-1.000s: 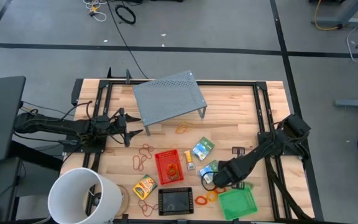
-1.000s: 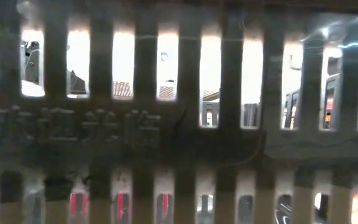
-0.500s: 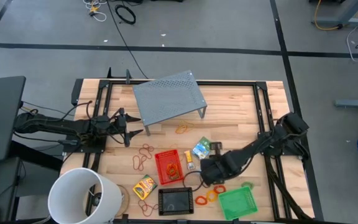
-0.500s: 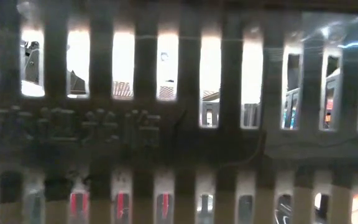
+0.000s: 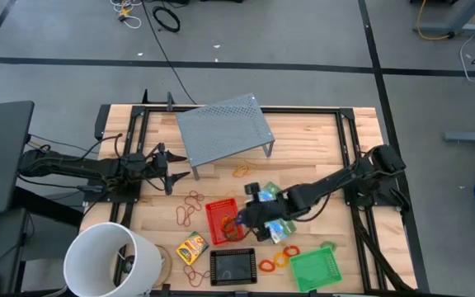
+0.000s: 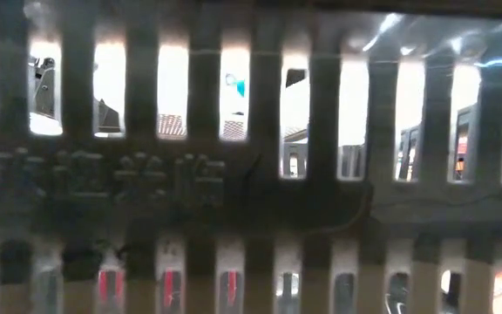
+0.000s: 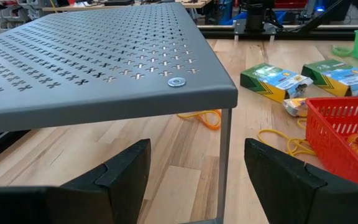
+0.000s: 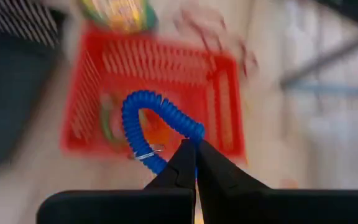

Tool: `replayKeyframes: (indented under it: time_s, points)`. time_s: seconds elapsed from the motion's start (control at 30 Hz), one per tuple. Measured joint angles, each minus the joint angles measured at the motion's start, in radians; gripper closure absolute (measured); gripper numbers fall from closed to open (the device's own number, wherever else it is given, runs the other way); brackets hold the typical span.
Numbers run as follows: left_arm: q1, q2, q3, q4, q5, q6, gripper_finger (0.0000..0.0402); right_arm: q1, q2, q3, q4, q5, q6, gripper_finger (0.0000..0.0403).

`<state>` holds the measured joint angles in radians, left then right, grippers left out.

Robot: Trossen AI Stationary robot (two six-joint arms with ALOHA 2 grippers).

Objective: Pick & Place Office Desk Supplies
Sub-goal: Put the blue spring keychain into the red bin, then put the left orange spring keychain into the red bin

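Now that the right gripper [image 8: 194,163] has swung left from beside the green tray [image 5: 315,268], it's over the red tray [image 8: 154,93], pinching a blue coil ring [image 8: 157,121]. Drop looks imminent. Left gripper [image 7: 191,168] idles partly open, far left by the riser [image 7: 98,68].

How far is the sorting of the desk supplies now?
Partly done. The red tray already holds a few coloured rings. In hand: the right gripper, jaws shut, carries a blue coiled ring above that tray. Left: rubber bands, the crayon box, teal packets and orange rings lie loose on the table. The left gripper waits, jaws open, beside the grey riser.
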<state>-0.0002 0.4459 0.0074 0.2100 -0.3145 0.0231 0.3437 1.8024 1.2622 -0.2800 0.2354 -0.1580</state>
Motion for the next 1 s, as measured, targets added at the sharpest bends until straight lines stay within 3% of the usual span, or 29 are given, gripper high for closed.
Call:
replayKeyframes:
  time_s: [0.13,0.33,0.53,0.83,1.0]
  points:
    - [0.000,0.000,0.000,0.000,0.000,0.000,0.0140,-0.038,0.076,0.000,0.102,-0.150,-0.035,0.0403]
    - [0.000,0.000,0.000,-0.002,0.000,0.000,0.0140,-0.058,0.130,-0.001,0.161,-0.188,-0.068,0.0390]
    - [0.000,0.000,0.000,-0.005,0.000,0.000,0.0140,-0.068,0.125,-0.001,0.157,-0.187,-0.067,0.0331]
    - [0.000,0.000,0.000,-0.006,0.000,0.000,0.0140,-0.061,0.121,-0.001,0.143,-0.237,-0.061,0.0208]
    - [0.000,0.000,0.000,-0.007,0.000,0.000,0.0140,-0.024,0.075,0.011,-0.018,-0.235,0.009,0.0185]
